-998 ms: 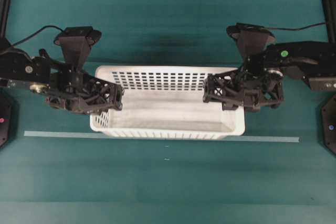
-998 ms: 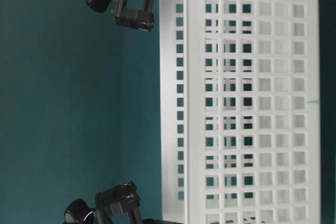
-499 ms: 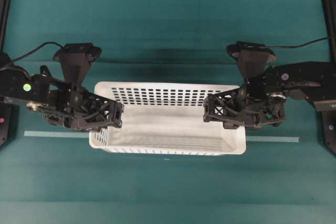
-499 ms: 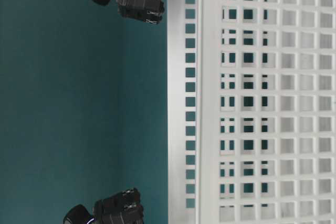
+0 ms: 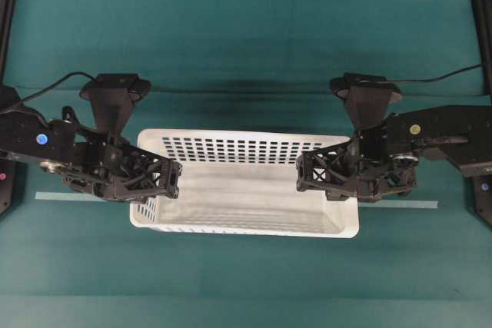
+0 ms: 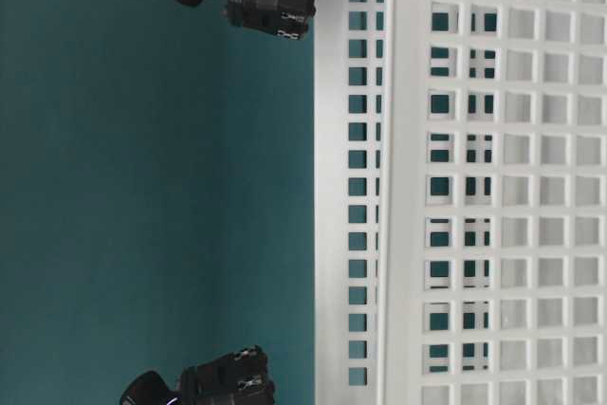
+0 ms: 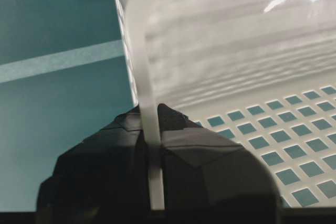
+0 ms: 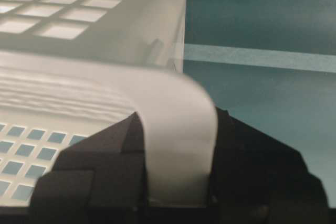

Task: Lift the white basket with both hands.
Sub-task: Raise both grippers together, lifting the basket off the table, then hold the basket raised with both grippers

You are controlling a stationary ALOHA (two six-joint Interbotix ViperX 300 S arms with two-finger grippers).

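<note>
Now the white basket (image 5: 244, 182) has drifted toward the near edge compared with a second ago, its short end walls clamped between the fingers of the left gripper (image 5: 171, 180) and right gripper (image 5: 306, 176).

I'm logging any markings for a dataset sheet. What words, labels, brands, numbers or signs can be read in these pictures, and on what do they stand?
None: no readable text in any view.
The white basket bears no label or brand.
The left gripper and right gripper show no lettering.
Coloured dots on the arms are plain marks, not writing.
</note>
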